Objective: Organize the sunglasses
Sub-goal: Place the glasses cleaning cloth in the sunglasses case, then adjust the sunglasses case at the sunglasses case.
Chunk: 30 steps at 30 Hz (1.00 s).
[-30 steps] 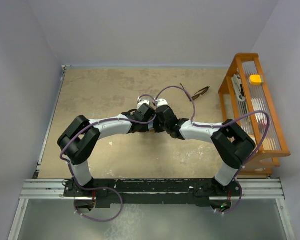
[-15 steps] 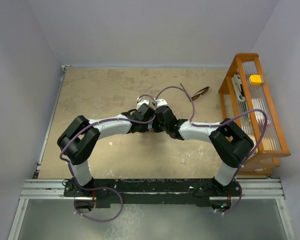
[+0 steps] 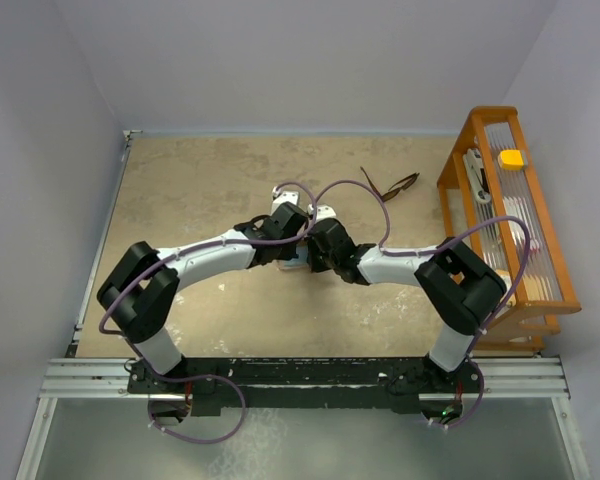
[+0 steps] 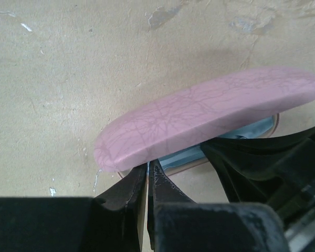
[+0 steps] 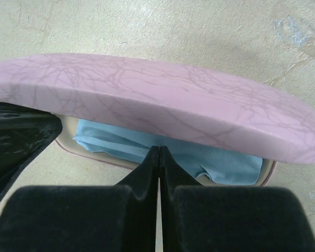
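Observation:
The sunglasses (image 3: 395, 186) lie unfolded on the table at the back right, away from both arms. A pink oblong case (image 5: 157, 100) sits mid-table with its lid part-raised over a light blue cloth (image 5: 220, 163) in the base. My right gripper (image 5: 158, 150) is shut, its tips in the gap under the lid against the cloth. From the other side, my left gripper (image 4: 148, 167) is shut, with its tips under the lid's (image 4: 210, 115) near edge. In the top view the wrists cover almost all of the case.
An orange wooden rack (image 3: 555, 262) stands along the table's right edge, holding a yellow item (image 3: 511, 158) and some tools. Walls close the table at the back and left. The right gripper's black body (image 4: 273, 168) crowds the left wrist view.
The left arm's elbow has swung down and to the left. Both wrists have shifted slightly at the case. The sunglasses have not moved.

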Tool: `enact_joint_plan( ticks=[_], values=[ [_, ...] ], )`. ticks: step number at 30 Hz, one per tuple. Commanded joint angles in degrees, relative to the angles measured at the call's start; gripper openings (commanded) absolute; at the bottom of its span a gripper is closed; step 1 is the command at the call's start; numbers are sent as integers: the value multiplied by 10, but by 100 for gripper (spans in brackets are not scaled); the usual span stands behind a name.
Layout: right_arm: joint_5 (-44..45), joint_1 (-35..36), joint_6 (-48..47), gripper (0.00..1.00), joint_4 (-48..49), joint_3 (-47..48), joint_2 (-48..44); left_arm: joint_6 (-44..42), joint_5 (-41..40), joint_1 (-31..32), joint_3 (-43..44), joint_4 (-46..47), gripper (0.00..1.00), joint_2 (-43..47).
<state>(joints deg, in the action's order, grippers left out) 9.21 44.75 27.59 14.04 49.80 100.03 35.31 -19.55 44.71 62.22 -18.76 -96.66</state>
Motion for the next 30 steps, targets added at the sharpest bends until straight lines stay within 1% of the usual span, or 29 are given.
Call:
enact_joint_plan(
  ticks=[1,8,12,16,24,30],
  values=[
    [0,4,5,0,-2,-5,-2,-12,-18,2,29,0,0,42],
    [0,4,4,0,-5,-6,-4,-21,-23,-25,23,11,0,84],
    [-1,4,3,0,-6,-9,-6,-23,-20,-51,2,43,1,102],
    [-1,4,3,0,-5,-9,-6,-32,2,-78,-6,75,2,83],
    [-2,4,4,0,-2,-10,-6,-34,35,-81,-13,113,1,24],
    [-5,4,4,0,0,-14,-8,-33,50,-81,-32,131,0,19]
  ],
)
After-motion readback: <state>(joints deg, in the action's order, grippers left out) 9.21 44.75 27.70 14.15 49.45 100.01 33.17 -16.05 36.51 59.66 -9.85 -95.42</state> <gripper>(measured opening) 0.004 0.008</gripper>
